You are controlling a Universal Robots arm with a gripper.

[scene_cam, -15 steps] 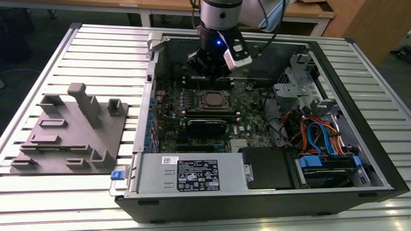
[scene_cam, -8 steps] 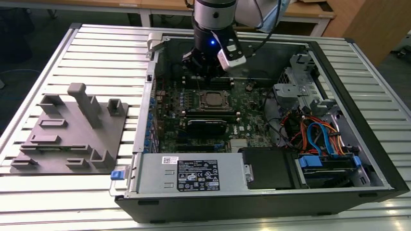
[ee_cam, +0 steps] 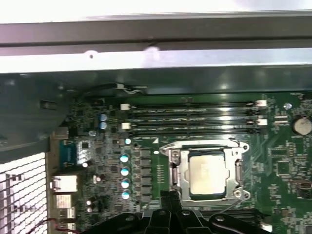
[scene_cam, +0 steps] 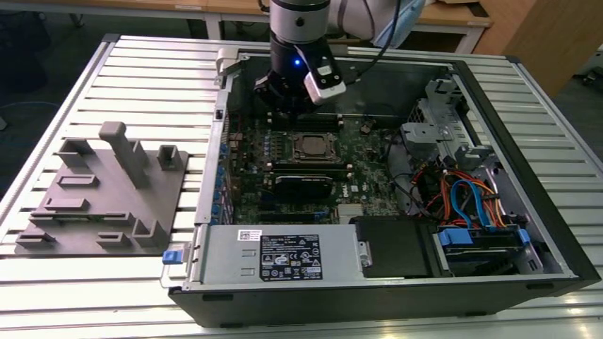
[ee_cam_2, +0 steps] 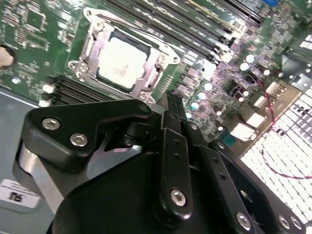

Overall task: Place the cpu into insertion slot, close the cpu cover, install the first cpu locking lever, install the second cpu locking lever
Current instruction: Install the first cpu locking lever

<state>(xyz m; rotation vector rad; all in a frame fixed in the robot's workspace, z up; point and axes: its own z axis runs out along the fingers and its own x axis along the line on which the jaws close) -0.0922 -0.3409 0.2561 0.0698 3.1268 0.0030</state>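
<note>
Setting: an open computer case (scene_cam: 527, 176) lies on a slatted metal table (scene_cam: 141, 78), its green motherboard (scene_cam: 247, 176) facing up.
Cpu: the silver square cpu (ee_cam: 207, 173) sits flat in the insertion slot (scene_cam: 292, 148).
Cpu cover: the thin metal cpu cover (ee_cam: 174, 170) lies down around the chip's edges.
Hand: the black hand (ee_cam_2: 173, 100) is clenched on nothing, raised above the board near the slot.
Exterior view's left: a grey moulded fixture (scene_cam: 104, 191) rests on the table.
</note>
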